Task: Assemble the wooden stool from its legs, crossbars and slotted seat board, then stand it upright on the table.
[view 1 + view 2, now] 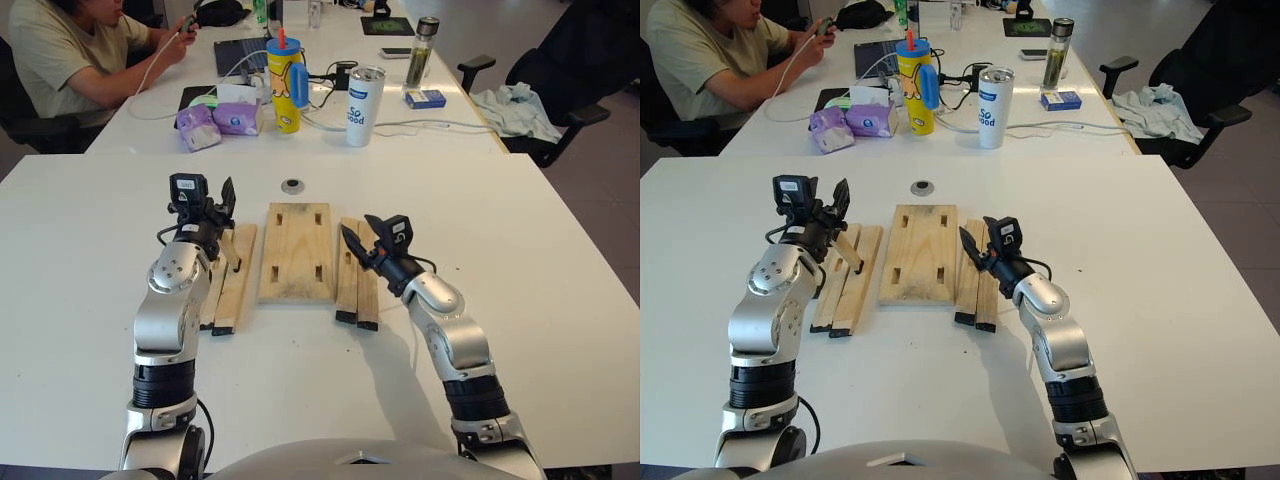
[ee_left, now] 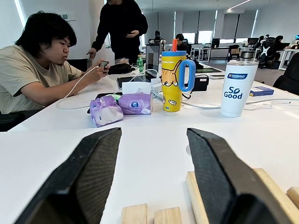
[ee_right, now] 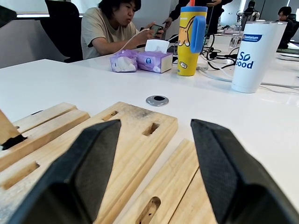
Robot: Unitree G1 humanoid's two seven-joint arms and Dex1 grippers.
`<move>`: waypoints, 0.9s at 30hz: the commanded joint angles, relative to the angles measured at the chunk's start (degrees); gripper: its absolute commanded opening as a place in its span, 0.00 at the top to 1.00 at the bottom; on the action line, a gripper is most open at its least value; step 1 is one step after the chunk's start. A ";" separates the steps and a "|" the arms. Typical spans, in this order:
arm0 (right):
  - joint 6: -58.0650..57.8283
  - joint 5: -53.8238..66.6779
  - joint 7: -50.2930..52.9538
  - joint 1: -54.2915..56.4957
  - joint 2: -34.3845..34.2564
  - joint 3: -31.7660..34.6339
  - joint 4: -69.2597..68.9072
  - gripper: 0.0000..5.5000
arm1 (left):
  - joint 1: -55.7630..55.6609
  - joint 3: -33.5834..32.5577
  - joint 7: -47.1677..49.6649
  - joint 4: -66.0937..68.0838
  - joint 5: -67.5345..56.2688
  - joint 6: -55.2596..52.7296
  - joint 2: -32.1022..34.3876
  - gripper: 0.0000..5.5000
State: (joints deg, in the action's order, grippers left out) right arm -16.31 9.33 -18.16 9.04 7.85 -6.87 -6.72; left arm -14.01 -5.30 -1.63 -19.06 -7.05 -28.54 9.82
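Head view: the slotted seat board (image 1: 297,250) lies flat mid-table, left bars (image 1: 235,275) and right bars (image 1: 357,280) flanking it. My left pincer (image 1: 213,200) and right pincer (image 1: 357,238) hover over them.
Left wrist: fingers (image 2: 84,177) spread, empty.
Right wrist: fingers (image 3: 88,163) spread above the board.

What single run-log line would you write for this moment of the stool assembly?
stage: unassembled | seat board: flat, centre | left gripper: open, above left pieces | right gripper: open, above right pieces
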 commanded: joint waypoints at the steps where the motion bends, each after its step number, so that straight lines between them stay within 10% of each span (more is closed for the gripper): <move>1: 0.33 -0.46 0.47 -0.73 -0.28 0.10 -0.56 0.49 | 1.84 0.84 0.27 -7.31 0.51 -3.82 0.32 0.53; 18: -1.36 -0.21 0.56 -2.78 -0.36 -0.74 -3.21 0.49 | 14.25 4.70 -1.25 -12.28 0.73 -10.83 -0.34 0.53; 27: -1.94 -0.11 -0.01 -2.21 0.26 -0.55 -2.91 0.49 | 16.41 3.97 -1.33 -11.12 0.20 -9.01 -1.51 0.77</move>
State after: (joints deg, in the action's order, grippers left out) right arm -17.40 9.40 -17.81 6.25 7.86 -7.31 -9.00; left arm 1.94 -1.20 -2.85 -30.59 -6.78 -38.14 8.60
